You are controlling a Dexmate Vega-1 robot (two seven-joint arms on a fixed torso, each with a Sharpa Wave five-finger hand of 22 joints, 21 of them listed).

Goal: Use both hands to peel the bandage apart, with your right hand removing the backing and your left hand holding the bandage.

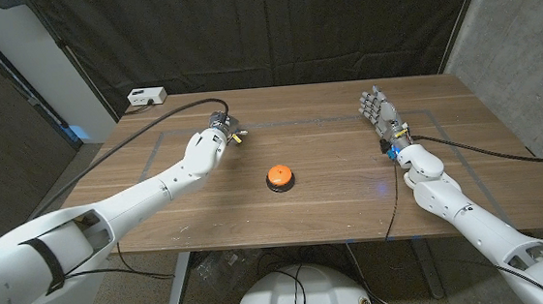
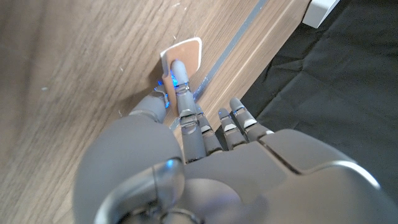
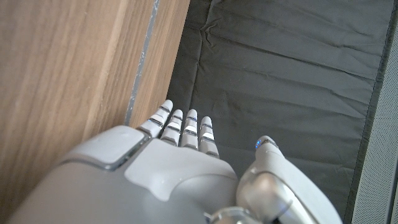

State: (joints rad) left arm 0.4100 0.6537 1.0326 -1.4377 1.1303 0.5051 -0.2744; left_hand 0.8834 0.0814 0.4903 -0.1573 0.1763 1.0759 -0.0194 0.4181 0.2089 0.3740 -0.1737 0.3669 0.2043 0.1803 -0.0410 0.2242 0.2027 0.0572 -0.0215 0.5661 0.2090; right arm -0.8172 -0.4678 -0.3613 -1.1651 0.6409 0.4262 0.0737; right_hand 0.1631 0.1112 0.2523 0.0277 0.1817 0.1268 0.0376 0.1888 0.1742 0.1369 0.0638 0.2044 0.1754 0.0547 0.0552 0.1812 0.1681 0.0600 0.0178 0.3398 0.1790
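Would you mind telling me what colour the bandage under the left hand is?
The bandage is tan, a light beige-orange; the left wrist view shows it best.

The left robot hand [image 2: 186,155] presses a fingertip [image 2: 178,67] on the tan bandage [image 2: 185,55]. It lies on the wooden counter [image 2: 68,68].

A tan flat adhesive bandage [image 2: 185,55] lay on the brown wood-grain table [image 1: 333,191]; the round button [image 1: 279,177] was orange.

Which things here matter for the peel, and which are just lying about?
For the job:
- bandage, under the left hand's fingers
- right hand, holding nothing, fingers apart

Lying about:
- orange button, mid-table
- white box, far-left corner
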